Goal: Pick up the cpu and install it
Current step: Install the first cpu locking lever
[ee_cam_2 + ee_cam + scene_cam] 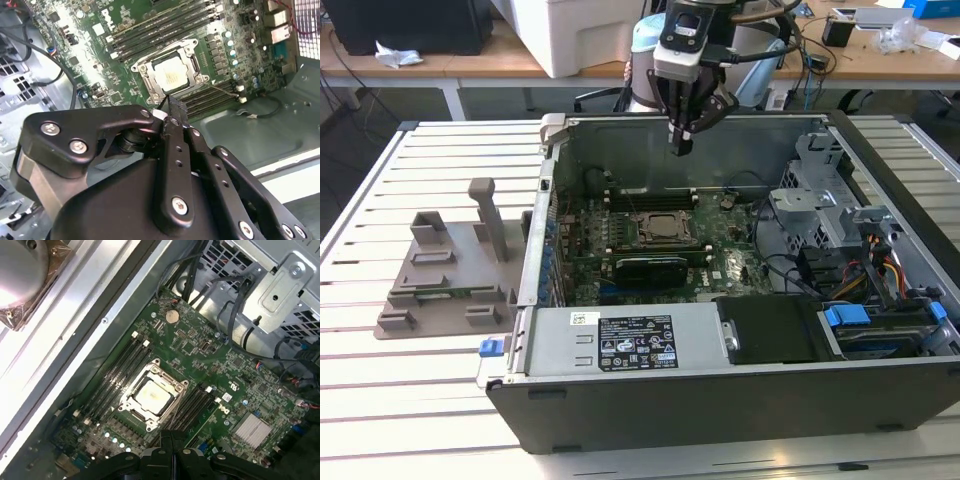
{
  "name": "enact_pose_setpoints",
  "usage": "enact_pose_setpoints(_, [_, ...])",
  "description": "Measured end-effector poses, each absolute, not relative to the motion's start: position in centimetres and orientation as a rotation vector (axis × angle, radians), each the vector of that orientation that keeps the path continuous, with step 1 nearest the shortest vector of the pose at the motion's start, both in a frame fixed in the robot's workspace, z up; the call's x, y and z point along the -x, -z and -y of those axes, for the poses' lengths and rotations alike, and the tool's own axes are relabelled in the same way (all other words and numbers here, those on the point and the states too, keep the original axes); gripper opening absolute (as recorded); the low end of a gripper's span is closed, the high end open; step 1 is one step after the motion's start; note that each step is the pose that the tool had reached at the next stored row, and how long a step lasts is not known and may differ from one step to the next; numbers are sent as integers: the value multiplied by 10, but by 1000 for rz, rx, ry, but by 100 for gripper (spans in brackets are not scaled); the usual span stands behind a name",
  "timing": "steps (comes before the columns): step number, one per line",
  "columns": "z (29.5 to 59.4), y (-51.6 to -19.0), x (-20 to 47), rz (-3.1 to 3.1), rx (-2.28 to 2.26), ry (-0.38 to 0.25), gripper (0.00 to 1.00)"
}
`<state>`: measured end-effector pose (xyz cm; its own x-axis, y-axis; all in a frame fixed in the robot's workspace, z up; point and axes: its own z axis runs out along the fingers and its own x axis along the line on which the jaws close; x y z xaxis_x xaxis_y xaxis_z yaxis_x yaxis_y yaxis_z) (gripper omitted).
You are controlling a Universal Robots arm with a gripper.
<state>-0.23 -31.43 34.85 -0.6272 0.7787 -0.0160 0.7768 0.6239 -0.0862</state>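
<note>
The cpu [152, 396] already sits in its socket [176, 386]; the hand [682, 140] hangs above it, clenched and empty.

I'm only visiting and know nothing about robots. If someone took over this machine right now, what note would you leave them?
Claw: shut, nothing visible between its tips, hanging above the open computer case, over the motherboard.
Cpu: the pale square inside the silver socket frame looks like it, lying flat; in the second wrist view it sits just beyond the claw's tips.
Done: the cpu appears to be placed in the socket.
Left: I cannot tell whether the frame and its lever are locked down; check that.
</note>
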Motion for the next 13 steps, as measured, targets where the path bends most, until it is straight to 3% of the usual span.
enact_pose_setpoints(2, [314,-348,2,2847,1267,-127,11])
enact_pose_setpoints(5, [314,-349,2,2859,1176,-21,11])
enact_pose_setpoints(7, [314,-349,2,2859,1151,15,11])
enact_pose_setpoints(13, [314,-349,2,2890,1071,12,11])
